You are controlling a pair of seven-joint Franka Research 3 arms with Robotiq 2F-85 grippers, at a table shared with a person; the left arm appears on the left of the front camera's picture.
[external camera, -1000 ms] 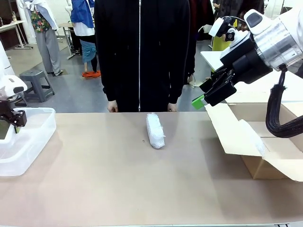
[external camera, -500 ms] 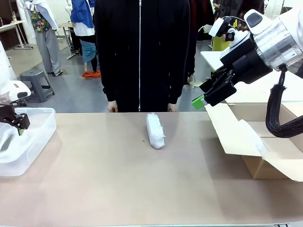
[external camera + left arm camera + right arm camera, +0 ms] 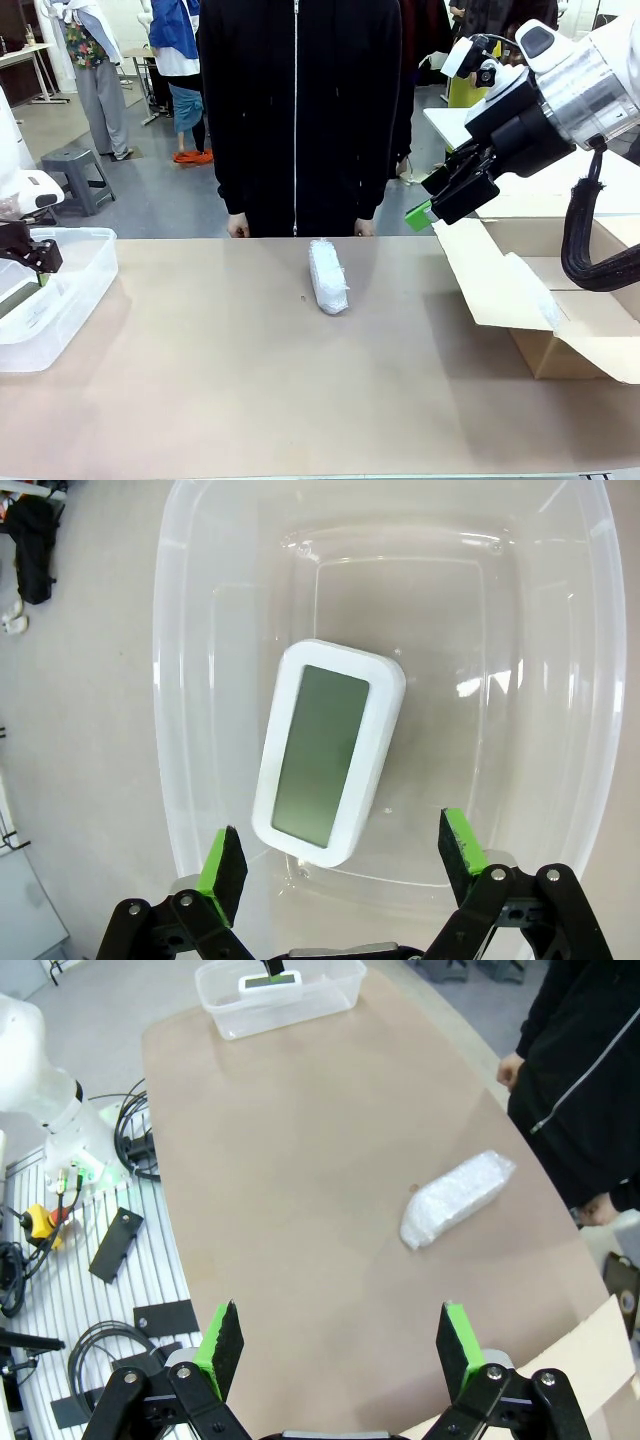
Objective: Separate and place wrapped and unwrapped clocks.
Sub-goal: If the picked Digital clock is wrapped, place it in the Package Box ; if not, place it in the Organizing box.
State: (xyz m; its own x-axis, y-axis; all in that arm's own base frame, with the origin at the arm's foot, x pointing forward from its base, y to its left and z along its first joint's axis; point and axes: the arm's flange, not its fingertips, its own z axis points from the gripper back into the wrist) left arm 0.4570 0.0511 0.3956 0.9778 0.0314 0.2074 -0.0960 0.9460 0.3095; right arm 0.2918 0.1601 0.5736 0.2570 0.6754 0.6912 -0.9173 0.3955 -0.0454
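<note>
Left claw (image 3: 340, 855) hanging over a clear plastic tub (image 3: 175, 630) at the left end of the counter (image 3: 250, 380). Jaws spread wide, released, nothing between the green pads (image 3: 222, 865). Below it, flat on the tub floor with the screen up: the white clock (image 3: 328, 752), unwrapped, set at a slight slant to the tub walls. Apparently clear of both pads, though depth is hard to judge from straight above.

Near the middle of the counter, toward the far edge: one bubble-wrap bundle (image 3: 328, 277), oblong, lying lengthwise toward the far side, touched by neither claw. Just behind it, a person (image 3: 297, 110) in a dark zipped jacket, hands (image 3: 238, 227) low at the far edge of the counter, off the bundle.

Right claw (image 3: 338, 1338) raised high over the right side, near an open cardboard box (image 3: 560, 340) with flaps folded out, well apart from the bundle. Jaws wide apart, empty. From its wrist view: bundle right of centre on bare counter, tub with clock far off at the top.
</note>
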